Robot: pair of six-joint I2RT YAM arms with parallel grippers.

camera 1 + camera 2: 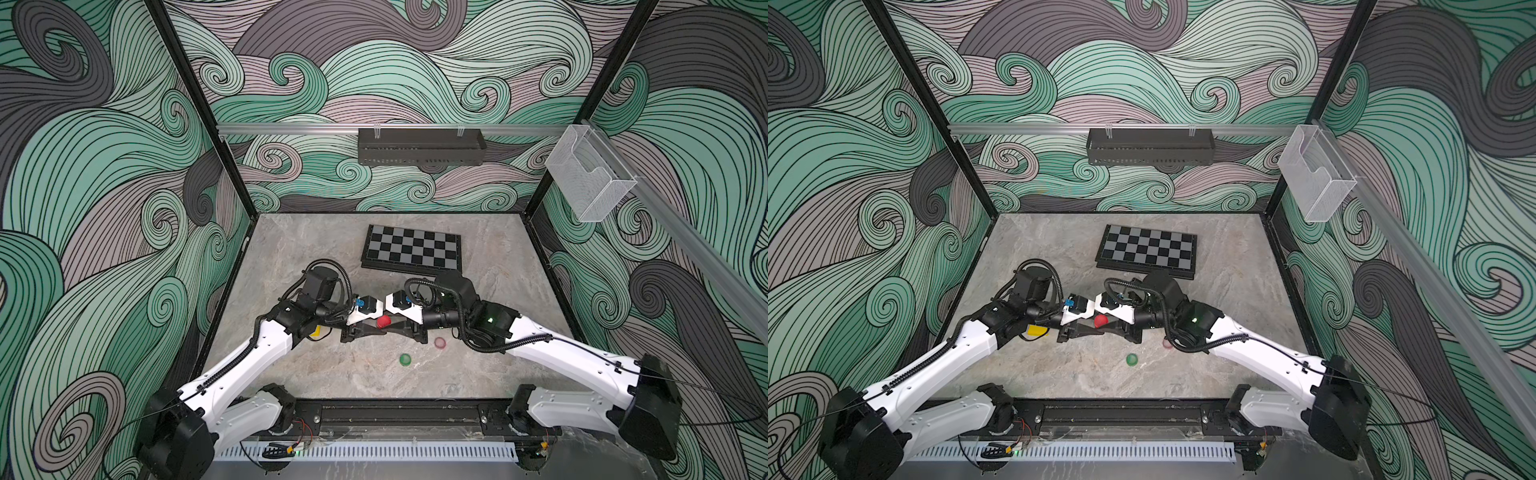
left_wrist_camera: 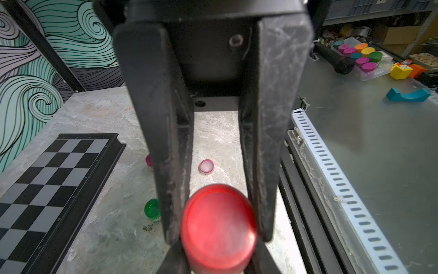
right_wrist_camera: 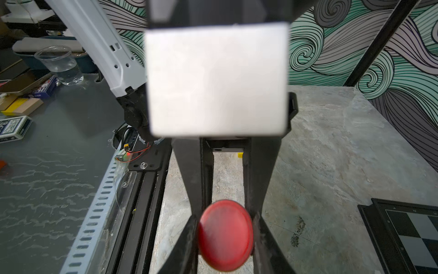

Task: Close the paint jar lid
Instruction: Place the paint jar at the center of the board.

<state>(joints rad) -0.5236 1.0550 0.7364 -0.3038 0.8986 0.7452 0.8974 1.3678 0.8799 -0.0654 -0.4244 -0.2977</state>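
Marble tabletop [image 1: 332, 374]: red paint jar [image 1: 383, 321] clamped by left claw [image 2: 219, 237], right claw [image 3: 226, 217].

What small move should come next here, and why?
Probably a small opening of the left pincer while the right pincer holds firm. Both are shut on the red paint jar from opposite sides, so the right one should keep hold of it when the left lets go.

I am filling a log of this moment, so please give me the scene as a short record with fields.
Held object: red round paint jar
Left gripper: shut on it
Right gripper: shut on it, from the opposite side
Lid: whether fully closed cannot be told
Loose on grey marbled table: small green round jar; small pink-rimmed round piece
Far side: black-and-grey chessboard
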